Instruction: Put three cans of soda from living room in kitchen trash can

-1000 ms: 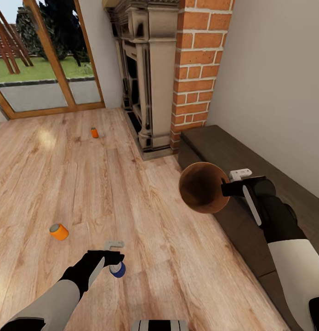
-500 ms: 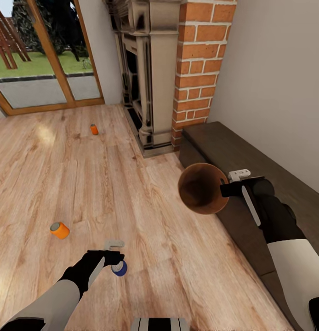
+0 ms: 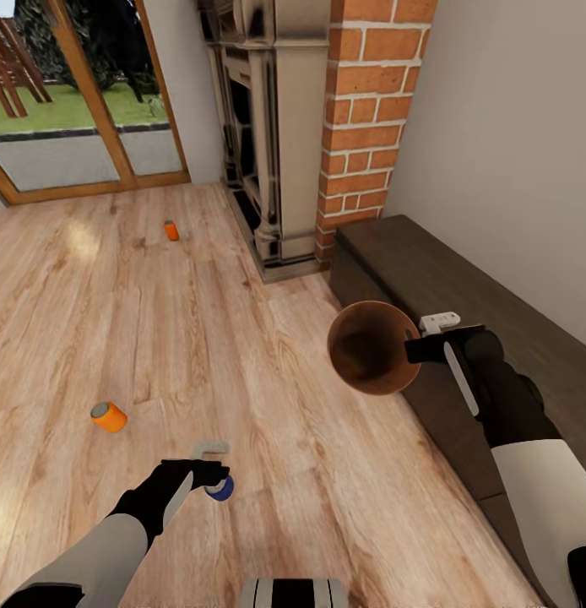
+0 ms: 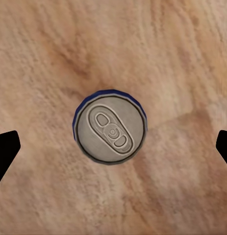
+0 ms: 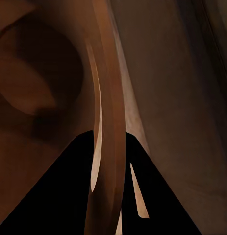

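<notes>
Brick chimney (image 3: 366, 127) beside carved fireplace (image 3: 263, 135), glass doors (image 3: 73, 101) (wood-framed), dark cabinet (image 3: 462, 312).

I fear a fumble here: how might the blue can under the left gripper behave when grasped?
The blue can stands upright, so a nudge could tip it and let it roll. Its round, smooth wall may slip between the fingertips, which are spread wide.

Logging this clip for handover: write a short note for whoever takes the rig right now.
Left gripper: jaws open, above the upright blue can on the floor, not gripping.
Right gripper: shut on the bin rim, bin held tipped, mouth toward the camera, looks empty.
Near orange can stands upright; far orange can stands near the glass doors.
Done: bin fetched. Left: bin all three cans, return bin to the kitchen.
</notes>
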### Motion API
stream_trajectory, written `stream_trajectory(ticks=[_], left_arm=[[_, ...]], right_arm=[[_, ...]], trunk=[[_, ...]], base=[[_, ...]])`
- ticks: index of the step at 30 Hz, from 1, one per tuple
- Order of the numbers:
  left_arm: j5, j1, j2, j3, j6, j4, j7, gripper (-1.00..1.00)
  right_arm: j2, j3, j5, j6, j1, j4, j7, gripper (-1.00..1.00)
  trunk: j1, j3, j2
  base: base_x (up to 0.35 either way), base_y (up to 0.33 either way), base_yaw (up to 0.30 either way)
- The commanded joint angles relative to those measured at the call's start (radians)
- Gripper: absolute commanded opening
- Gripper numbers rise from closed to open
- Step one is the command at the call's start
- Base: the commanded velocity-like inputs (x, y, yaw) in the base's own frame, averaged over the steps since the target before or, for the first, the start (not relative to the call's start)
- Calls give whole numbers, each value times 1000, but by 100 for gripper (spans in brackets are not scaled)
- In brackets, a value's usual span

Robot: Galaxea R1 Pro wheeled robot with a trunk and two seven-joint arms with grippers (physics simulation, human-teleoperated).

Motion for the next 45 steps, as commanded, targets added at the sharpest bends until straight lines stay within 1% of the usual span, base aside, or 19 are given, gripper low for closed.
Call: stream_trajectory(ticks=[1,4,12,20,30,40,45], left_arm=[[0,0,0,0,0,0,0,100],[0,1,0,-1,-2,0,0,100],[1,1,1,-2,-4,0,-3,100],[1,2,0,-2,-7,0,-1,100],[2,1,0,-1,-2,-1,-3,100],[2,2,0,-1,-6,-2,-3,100],[2,2,0,-1,-4,-2,-3,100]], right_arm=[[0,0,-11,1,0,-1,2,-100],[-1,0,-11,1,0,-1,2,-100],[0,0,-10,1,1,7,2,-100],[1,1,-10,1,1,16,1,-100],[1,1,-10,1,3,20,1,-100],[1,2,-10,1,4,21,1,-100],[2,3,-10,1,4,21,1,-100]], trunk=[[0,-1,0],[0,-6,0],[0,-19,0],[0,-31,0],[38,-78,-70],[38,-93,-70],[57,-117,-105]], base=[[0,0,0],[3,0,0],[172,0,0],[37,0,0],[2,0,0],[0,0,0],[0,0,0]])
